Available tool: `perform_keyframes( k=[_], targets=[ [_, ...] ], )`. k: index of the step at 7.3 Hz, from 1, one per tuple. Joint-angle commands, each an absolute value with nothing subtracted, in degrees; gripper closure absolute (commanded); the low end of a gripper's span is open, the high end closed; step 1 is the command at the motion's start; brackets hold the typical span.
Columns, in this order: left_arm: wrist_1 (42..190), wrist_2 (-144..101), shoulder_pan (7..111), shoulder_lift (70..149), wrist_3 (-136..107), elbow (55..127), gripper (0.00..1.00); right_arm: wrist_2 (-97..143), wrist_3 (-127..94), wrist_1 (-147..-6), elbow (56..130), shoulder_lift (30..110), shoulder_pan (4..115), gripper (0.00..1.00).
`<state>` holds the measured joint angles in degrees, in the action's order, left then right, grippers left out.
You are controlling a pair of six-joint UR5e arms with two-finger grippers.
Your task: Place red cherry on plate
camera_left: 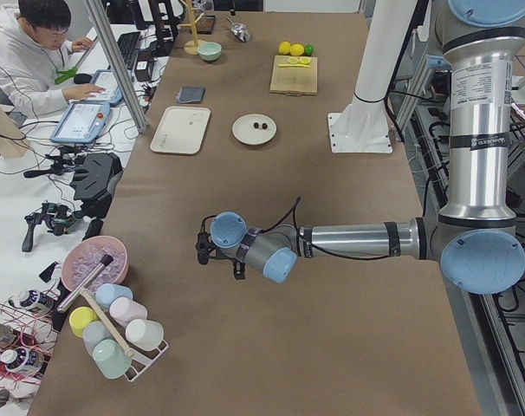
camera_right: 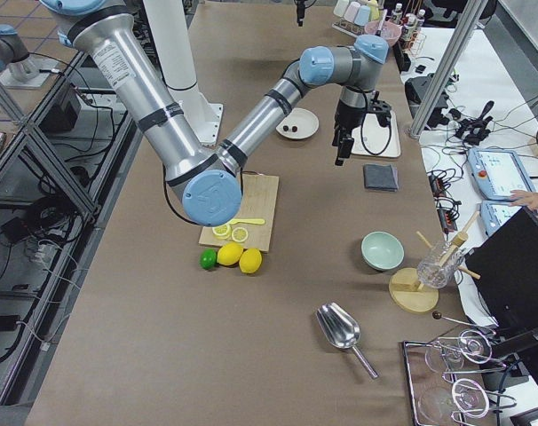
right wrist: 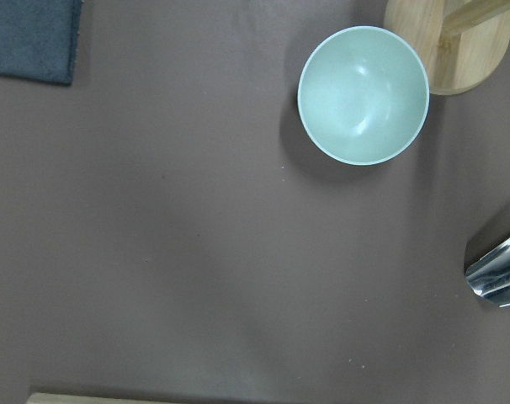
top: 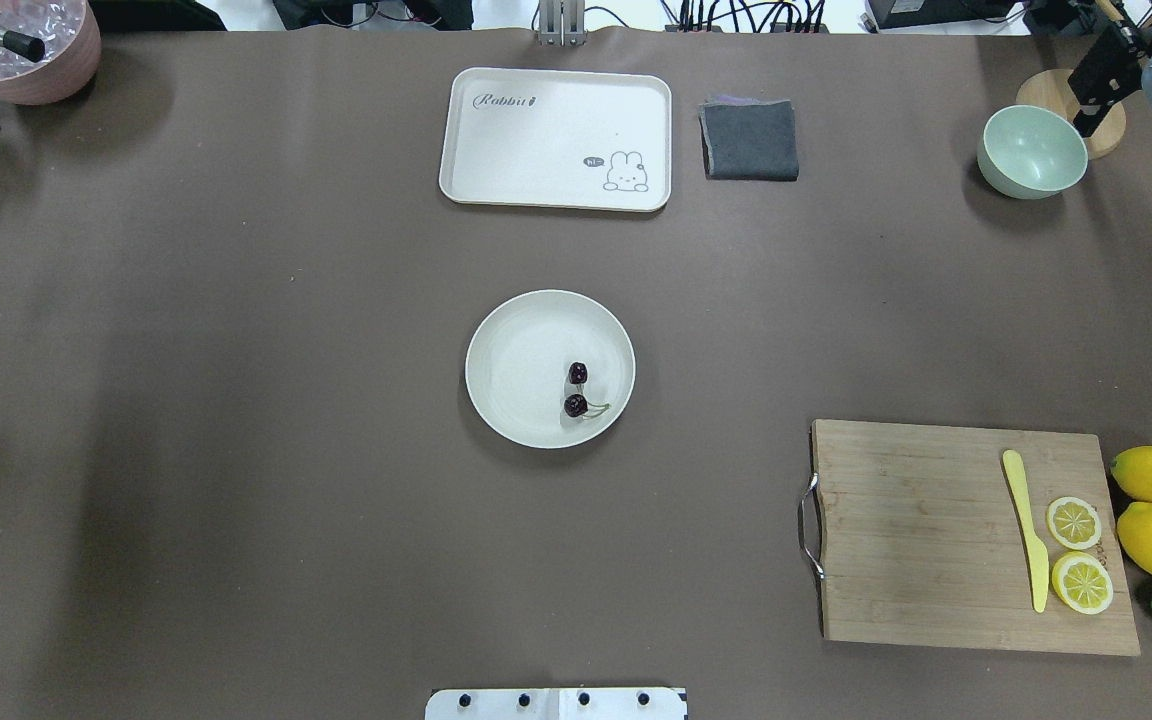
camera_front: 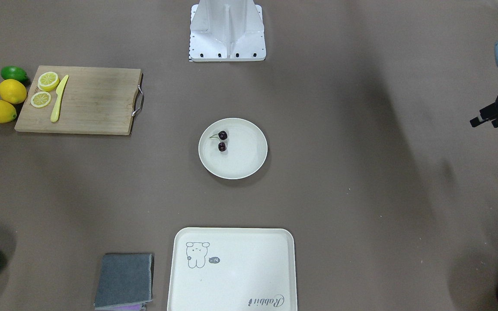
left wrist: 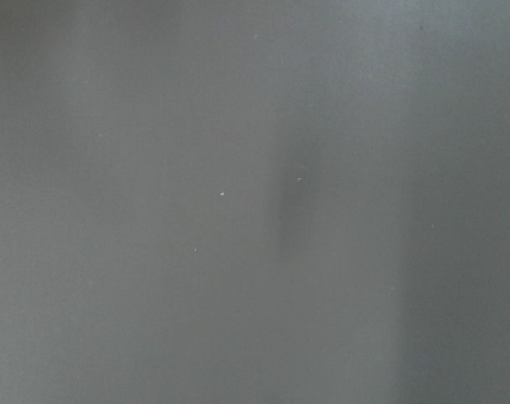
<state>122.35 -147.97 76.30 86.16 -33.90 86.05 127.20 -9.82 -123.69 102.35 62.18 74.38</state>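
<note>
front: red cherry [camera_front: 222,141] sits inside plate [camera_front: 244,160], task looks done | overhead: right end effector [top: 1091,110] up by bowl [top: 1031,150], I can't tell opening, probably empty | left side: left end effector [camera_left: 204,251] likewise unreadable | risk: low retract clips bowl

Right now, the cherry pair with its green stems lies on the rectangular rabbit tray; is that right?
Not quite: the overhead view shows the cherry pair, green stems and all, lying on the round off-white plate, not the rabbit tray.
</note>
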Motion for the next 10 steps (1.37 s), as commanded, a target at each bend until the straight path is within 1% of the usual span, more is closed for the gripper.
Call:
perform_keyframes(
  k=[1, 2, 3, 4, 6, 7, 10],
  targets=[
    [120.2, -148.0, 78.6, 86.1, -29.3, 84.6, 0.03, 129.3, -6.2, -107.5, 98.5, 71.6, 75.4, 0.0],
    [120.1, -147.8, 78.7, 85.5, -28.8, 84.5, 0.03, 130.2, -5.5, -100.8, 95.7, 74.2, 76.5, 0.0],
    [120.1, -148.0, 79.6, 84.0, -26.4, 84.9, 0.03, 131.7, -2.5, -98.1, 92.2, 74.9, 77.7, 0.0],
    [120.1, -148.2, 80.7, 83.1, -26.1, 85.9, 0.03, 133.8, 2.1, -97.0, 89.8, 75.5, 80.0, 0.0],
    [120.1, -148.4, 80.8, 80.3, -26.0, 89.3, 0.03, 137.2, 5.4, -96.5, 89.1, 77.3, 83.4, 0.0],
    [120.1, -148.4, 80.8, 80.2, -26.0, 89.6, 0.03, 137.2, 6.5, -96.6, 88.0, 77.6, 84.2, 0.0],
    [120.1, -148.4, 80.9, 79.9, -24.5, 88.8, 0.03, 136.6, 11.1, -96.5, 81.5, 76.4, 87.3, 0.0]
  ],
)
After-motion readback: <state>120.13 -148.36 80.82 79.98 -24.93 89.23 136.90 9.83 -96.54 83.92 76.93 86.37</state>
